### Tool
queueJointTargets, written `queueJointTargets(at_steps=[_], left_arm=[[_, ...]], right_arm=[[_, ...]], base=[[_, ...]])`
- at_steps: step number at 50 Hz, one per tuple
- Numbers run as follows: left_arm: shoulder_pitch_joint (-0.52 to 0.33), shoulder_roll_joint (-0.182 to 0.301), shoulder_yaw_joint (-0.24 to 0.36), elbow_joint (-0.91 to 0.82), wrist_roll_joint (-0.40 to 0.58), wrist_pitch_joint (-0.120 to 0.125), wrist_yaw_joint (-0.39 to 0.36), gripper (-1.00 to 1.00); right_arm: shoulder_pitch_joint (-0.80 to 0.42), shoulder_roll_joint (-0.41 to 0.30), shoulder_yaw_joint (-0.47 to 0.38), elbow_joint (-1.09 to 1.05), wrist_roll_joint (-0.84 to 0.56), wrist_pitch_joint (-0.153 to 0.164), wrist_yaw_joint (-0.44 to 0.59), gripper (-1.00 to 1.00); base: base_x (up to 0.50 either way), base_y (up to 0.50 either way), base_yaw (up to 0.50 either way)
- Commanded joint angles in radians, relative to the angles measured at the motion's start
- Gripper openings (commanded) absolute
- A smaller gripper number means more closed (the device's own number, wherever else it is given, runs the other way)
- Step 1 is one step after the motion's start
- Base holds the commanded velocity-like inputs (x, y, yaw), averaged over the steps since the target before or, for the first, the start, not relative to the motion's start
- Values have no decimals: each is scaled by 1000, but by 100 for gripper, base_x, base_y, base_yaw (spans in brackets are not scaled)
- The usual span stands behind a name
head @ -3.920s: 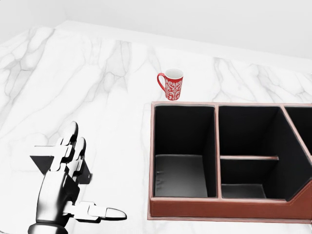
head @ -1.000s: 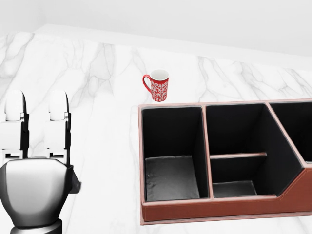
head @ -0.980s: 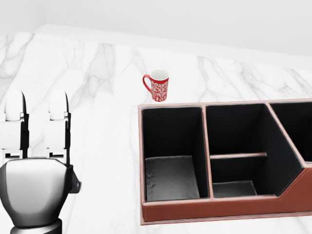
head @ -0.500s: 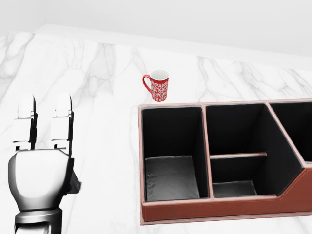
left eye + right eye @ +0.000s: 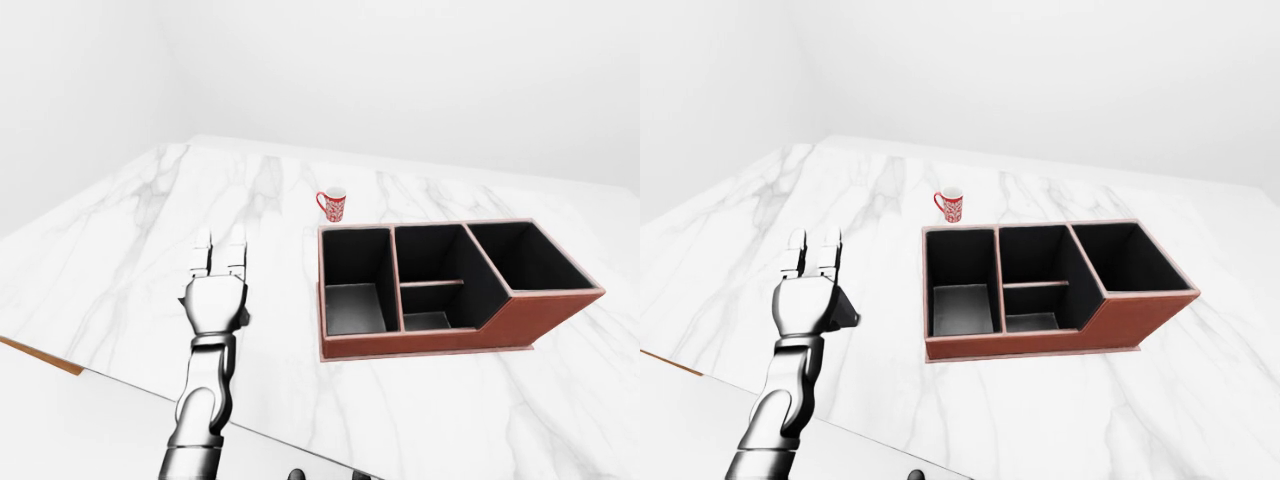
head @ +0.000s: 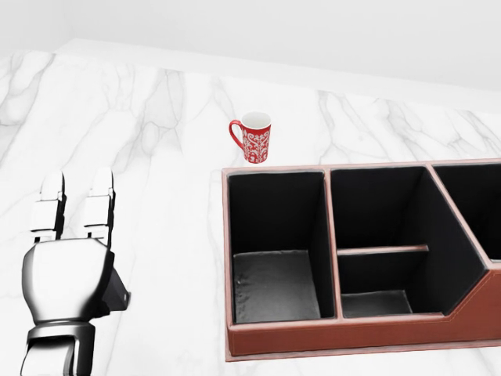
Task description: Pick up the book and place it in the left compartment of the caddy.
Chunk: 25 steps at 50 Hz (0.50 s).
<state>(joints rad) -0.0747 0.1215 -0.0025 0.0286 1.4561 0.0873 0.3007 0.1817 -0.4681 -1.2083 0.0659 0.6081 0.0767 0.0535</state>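
The book shows only as a dark corner [image 6: 119, 295] poking out from under the right side of my left hand [image 6: 76, 196], at the lower left of the head view. The hand is open, palm down, its fingers [image 6: 99, 205] stretched straight toward the top of the view. The rest of the book is hidden beneath it, so I cannot tell whether hand and book touch. The brown caddy [image 6: 344, 333] with black lining lies to the right. Its left compartment [image 6: 274, 286] holds nothing. My right hand is out of sight.
A red patterned mug [image 6: 253, 137] stands on the marble table [image 6: 156, 102] just above the caddy's left end. The table's near edge [image 5: 45, 357] runs across the lower left of the left-eye view.
My left hand has dropped lower in the head view and looks smaller, moving away from the camera toward the table. Since the oldest frame the view shifted and the hand turned palm down.
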Motion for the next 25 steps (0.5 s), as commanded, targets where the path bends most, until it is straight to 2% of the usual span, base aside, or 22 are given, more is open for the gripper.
queueJointTargets(at_steps=[1,3,5,9,12,20,25], left_arm=[[-74,41,30,149,-70,0,0,100],[-99,50,33,207,-86,0,14,100],[-118,60,37,243,-105,0,25,100],[-154,73,27,317,-117,0,39,100],[-187,78,16,382,-119,0,53,100],[-247,104,15,501,-155,0,74,100],[-275,110,-3,547,-144,0,77,100]], right_arm=[[0,3,4,6,-5,-13,9,100],[4,5,0,-4,-1,-8,11,100],[0,5,6,7,-6,-21,14,100],[5,7,2,-3,-3,-14,14,100],[0,7,9,11,-8,-29,18,100],[6,9,8,4,-7,-23,18,100],[1,11,17,20,-16,-47,25,100]], base=[[0,0,0],[0,0,0],[0,0,0],[0,0,0],[0,0,0],[0,0,0],[0,0,0]])
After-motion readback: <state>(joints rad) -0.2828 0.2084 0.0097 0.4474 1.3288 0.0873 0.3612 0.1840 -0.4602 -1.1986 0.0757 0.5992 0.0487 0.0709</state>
